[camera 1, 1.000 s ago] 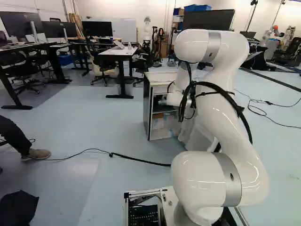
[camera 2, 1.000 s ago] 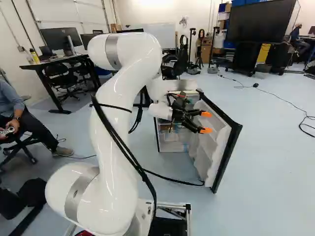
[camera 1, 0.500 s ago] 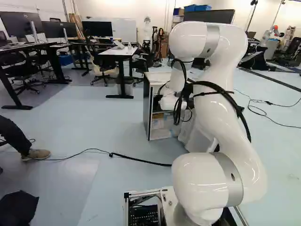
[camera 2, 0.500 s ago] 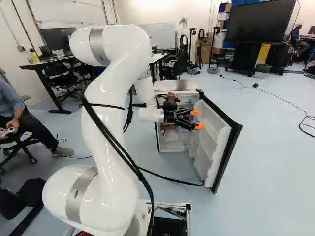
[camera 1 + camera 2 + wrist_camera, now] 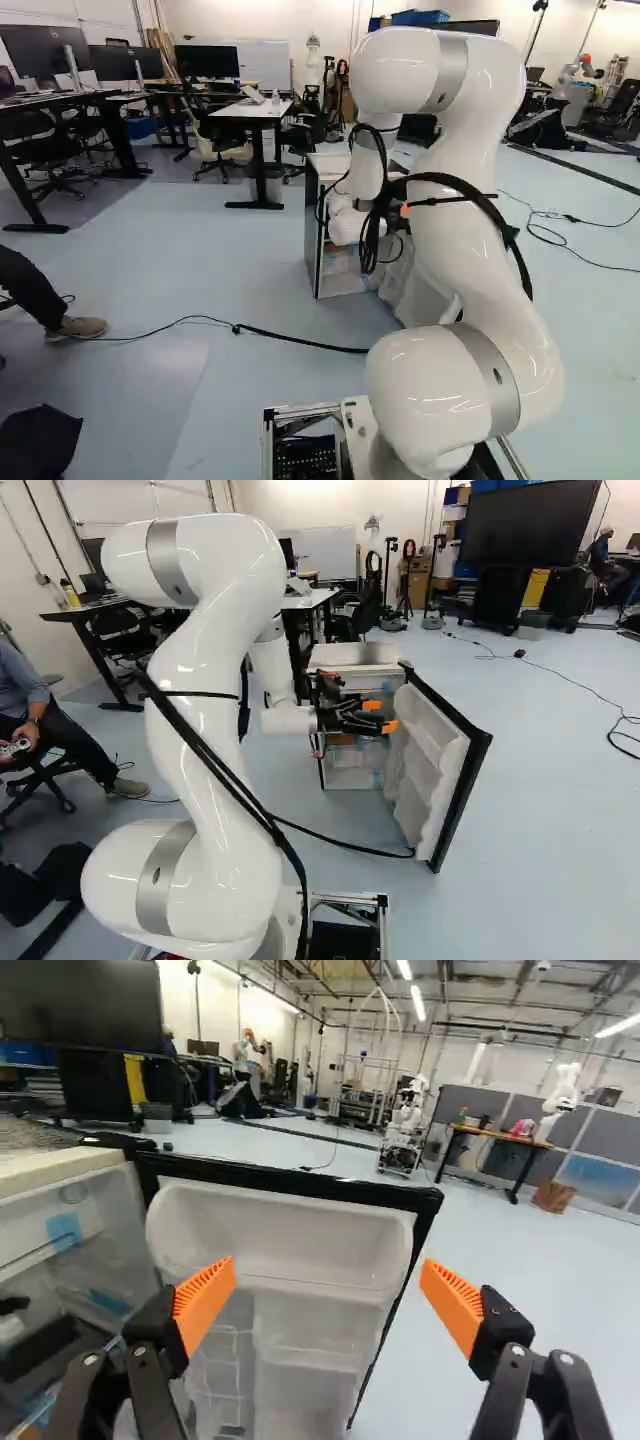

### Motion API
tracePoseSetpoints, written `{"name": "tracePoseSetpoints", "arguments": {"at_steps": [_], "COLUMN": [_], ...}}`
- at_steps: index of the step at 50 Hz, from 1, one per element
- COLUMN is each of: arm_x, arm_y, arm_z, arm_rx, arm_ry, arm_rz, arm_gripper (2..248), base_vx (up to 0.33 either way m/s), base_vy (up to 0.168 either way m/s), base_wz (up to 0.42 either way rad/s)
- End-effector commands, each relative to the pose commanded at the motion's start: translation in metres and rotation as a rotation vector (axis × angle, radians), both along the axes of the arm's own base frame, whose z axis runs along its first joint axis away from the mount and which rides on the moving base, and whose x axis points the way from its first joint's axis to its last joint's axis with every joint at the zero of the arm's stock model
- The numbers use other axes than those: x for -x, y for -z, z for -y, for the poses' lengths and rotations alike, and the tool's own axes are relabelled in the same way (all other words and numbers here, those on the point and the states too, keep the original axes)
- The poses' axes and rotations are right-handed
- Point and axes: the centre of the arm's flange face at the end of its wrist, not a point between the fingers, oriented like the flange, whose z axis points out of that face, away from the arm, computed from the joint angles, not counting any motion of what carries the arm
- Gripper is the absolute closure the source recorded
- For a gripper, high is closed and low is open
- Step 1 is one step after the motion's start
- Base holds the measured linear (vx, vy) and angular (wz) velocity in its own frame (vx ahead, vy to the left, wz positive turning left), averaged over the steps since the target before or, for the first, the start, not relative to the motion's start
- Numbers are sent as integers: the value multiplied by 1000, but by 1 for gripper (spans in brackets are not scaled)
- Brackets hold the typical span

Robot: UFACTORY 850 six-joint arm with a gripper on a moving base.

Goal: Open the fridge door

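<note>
Arm (image 5: 215, 660) shifted left; base, door unmoved. End effector (image 5: 328, 1298) holds nothing, fingers wide apart. Fridge door (image 5: 285, 1225) just ahead, swung wide; fridge body (image 5: 60, 1172) off to its side. Opening looks done; backing clear likely next.

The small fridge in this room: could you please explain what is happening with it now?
A white robot arm has the task of opening the fridge door. The door already stands wide open from the fridge, its inner shelves showing. The black gripper is open by the door's inner side and grips nothing. I cannot tell whether it touches the door.
</note>
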Motion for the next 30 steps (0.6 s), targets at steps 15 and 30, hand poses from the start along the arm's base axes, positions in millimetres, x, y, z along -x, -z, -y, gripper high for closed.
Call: {"name": "tracePoseSetpoints", "arguments": {"at_steps": [15, 30], "arm_x": [3, 4], "arm_y": [-1, -3], "arm_z": [-14, -14], "arm_rx": [2, -2], "arm_ry": [-97, -109], "arm_rz": [-14, -12], "arm_gripper": [3, 3], "base_vx": [0, 0], "base_vy": [0, 0], "base_wz": [0, 0]}}
